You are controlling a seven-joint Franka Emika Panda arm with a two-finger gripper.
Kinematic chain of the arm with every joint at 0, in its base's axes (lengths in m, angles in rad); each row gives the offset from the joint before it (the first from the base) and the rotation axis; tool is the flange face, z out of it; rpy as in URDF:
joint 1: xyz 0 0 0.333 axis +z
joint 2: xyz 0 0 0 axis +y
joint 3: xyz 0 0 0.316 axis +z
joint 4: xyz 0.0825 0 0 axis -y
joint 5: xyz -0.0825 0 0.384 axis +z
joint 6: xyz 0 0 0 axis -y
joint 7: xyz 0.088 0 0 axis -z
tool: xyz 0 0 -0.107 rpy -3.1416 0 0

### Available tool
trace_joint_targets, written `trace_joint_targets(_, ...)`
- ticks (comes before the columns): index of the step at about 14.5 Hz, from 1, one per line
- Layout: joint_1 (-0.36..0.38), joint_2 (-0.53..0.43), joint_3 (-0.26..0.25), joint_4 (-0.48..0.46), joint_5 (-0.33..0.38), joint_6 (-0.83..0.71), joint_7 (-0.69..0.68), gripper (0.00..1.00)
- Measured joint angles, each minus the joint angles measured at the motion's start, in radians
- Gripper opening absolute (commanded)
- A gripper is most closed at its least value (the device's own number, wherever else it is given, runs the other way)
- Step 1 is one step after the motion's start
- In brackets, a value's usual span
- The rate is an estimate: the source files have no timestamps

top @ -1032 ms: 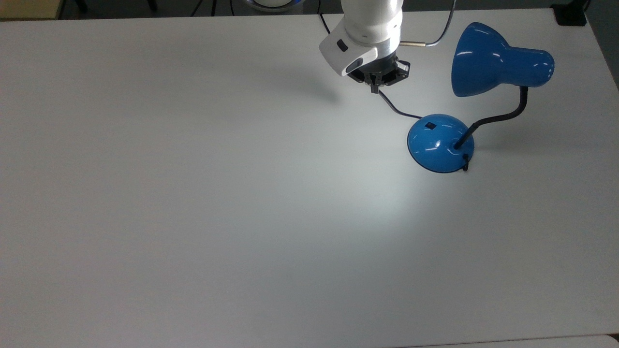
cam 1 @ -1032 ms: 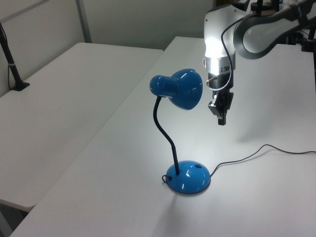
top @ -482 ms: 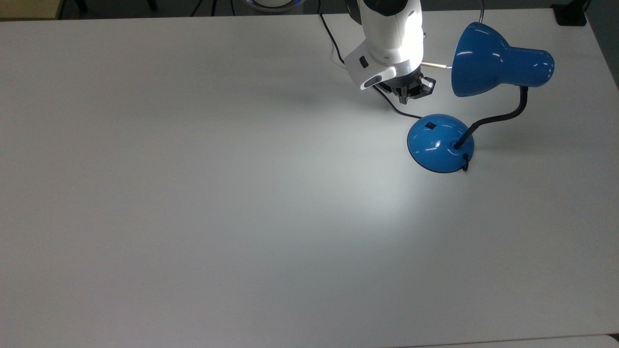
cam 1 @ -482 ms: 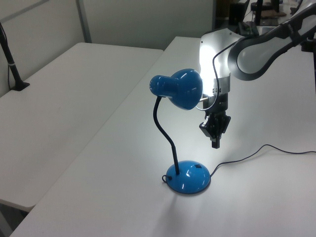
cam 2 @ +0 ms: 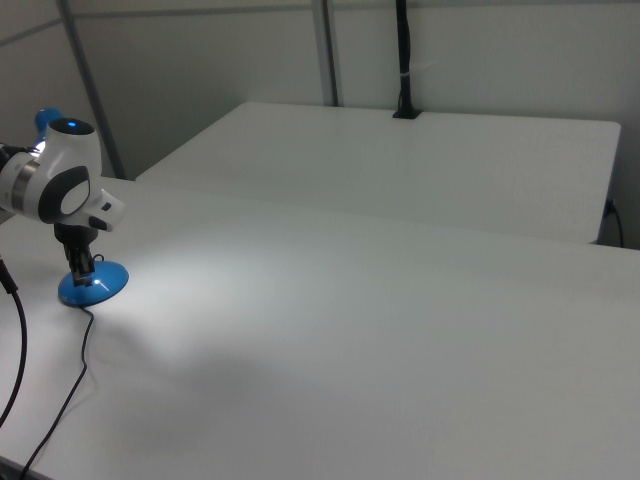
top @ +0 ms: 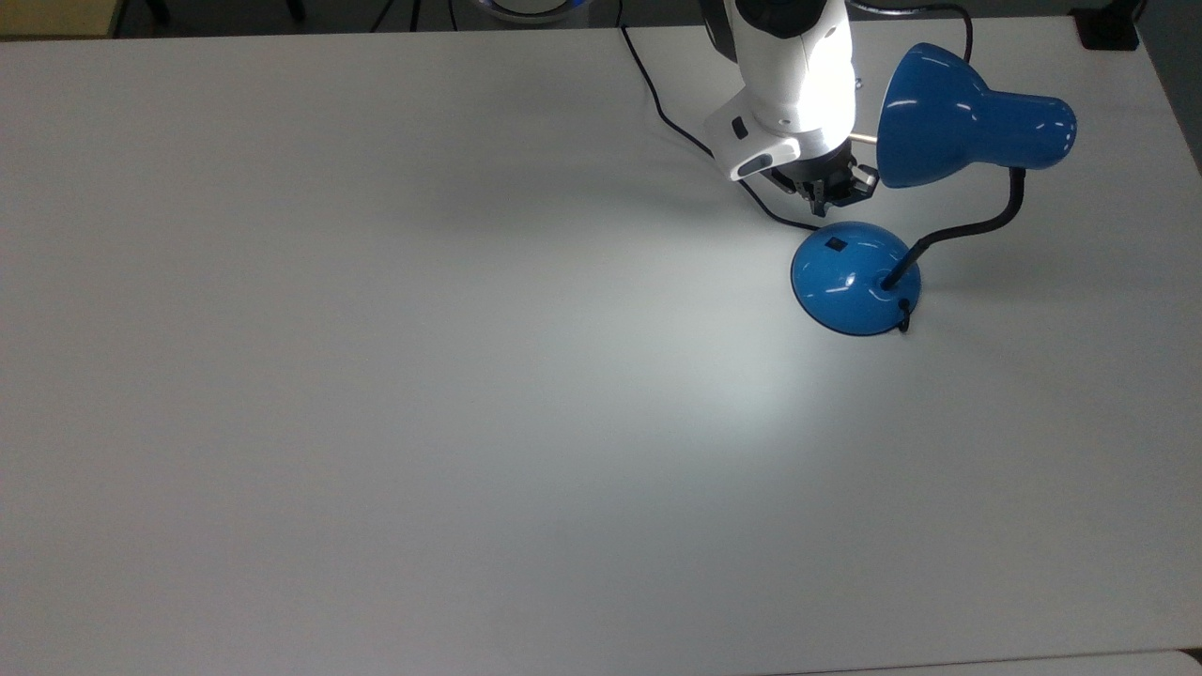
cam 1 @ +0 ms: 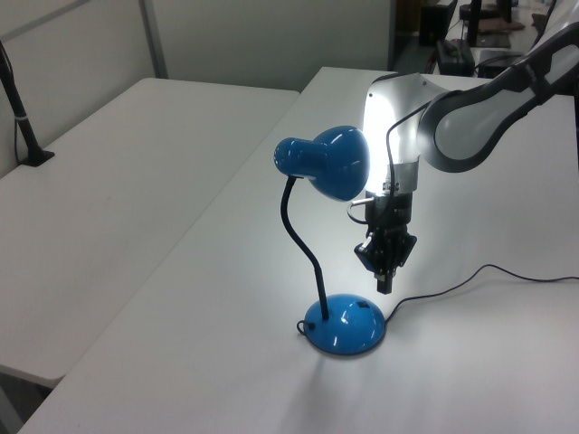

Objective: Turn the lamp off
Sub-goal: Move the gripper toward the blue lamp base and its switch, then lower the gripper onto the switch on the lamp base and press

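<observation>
left view: hand above the lamp's base

the hand point(cam 1: 384, 282), fingers pressed together and grasping nothing, hangs just over the lamp point(cam 1: 343, 325) base's far edge, close under the lit shade. the lamp stands on the white counter point(top: 376, 376) near the top view's upper right.

Setting: robotics lab or test room. Evidence: white robot arm point(cam 1: 470, 127) working over a plain white desk point(top: 376, 376); a second identical white desk point(cam 2: 430, 160) pushed alongside; bare pale wall panels with grey metal uprights point(cam 2: 325, 50); a black clamped pole point(cam 2: 403, 60) at the far desk edge; loose black cabling point(cam 2: 15, 380) trailing across the surface.
</observation>
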Motion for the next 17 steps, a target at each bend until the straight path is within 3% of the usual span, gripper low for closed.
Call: trace_joint_targets(17,0.004,0.044,0.0,0.0,0.0,0.134,0.041,0.0)
